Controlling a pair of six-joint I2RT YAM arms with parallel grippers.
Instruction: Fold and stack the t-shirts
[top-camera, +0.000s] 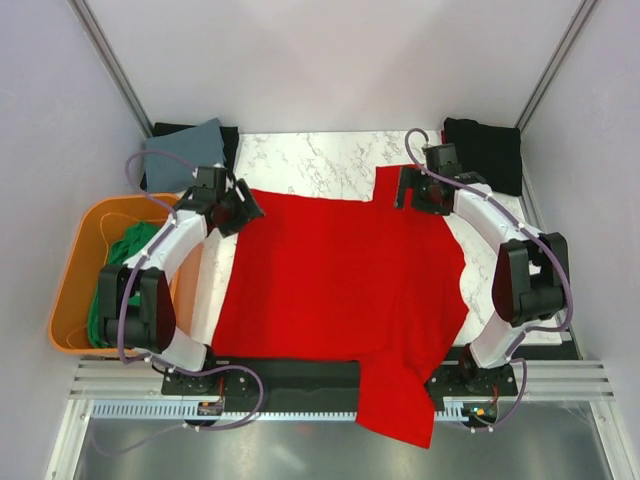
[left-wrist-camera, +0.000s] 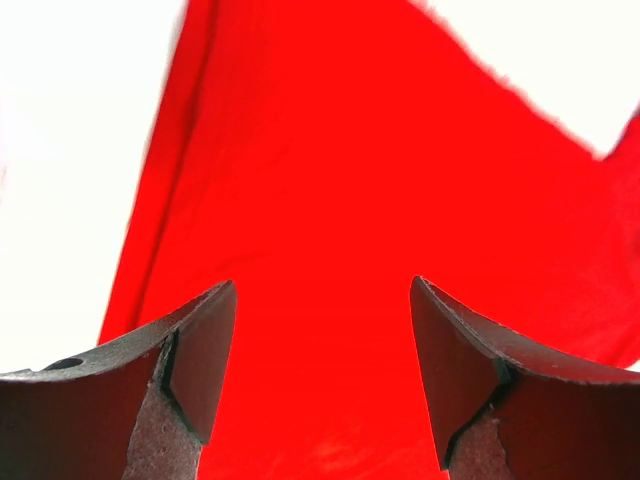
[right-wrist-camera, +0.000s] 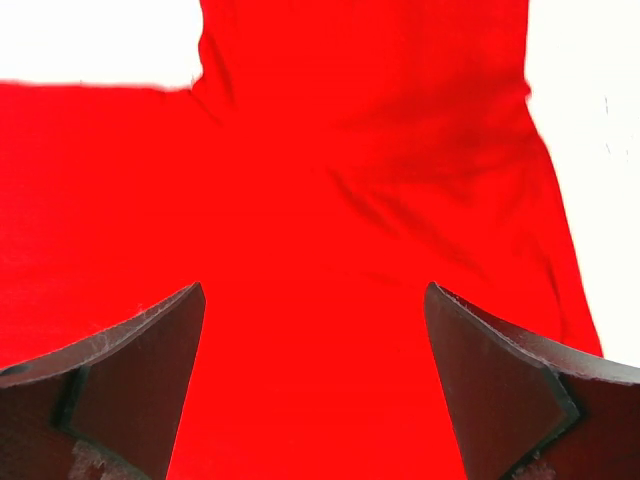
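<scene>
- the marble table (top-camera: 320, 160) carries nearly everything in view.
- the red t-shirt (top-camera: 340, 280) lies spread flat over most of it, one sleeve towards the far right by the right claw and another part hanging over the near edge between the arm bases.
- the orange tub (top-camera: 68, 290) stands at the table's left side, with the green t-shirt (top-camera: 128, 248) bunched inside it.
- the left arm (top-camera: 135, 305) rises from its base, bends at the elbow over the tub and arches inward to the red shirt's far left corner.
- the right arm (top-camera: 530, 275) mirrors it, elbow out to the right, forearm curving in to the far sleeve.
- the grey-blue t-shirt (top-camera: 185, 150) lies at the far left corner on dark cloth; the black t-shirt (top-camera: 485, 150) lies at the far right corner.
- the left claw (left-wrist-camera: 323, 370) points down at red cloth, jaws apart, nothing between them.
- the right claw (right-wrist-camera: 315, 380) points down at the sleeve, jaws spread wide and holding nothing.
</scene>
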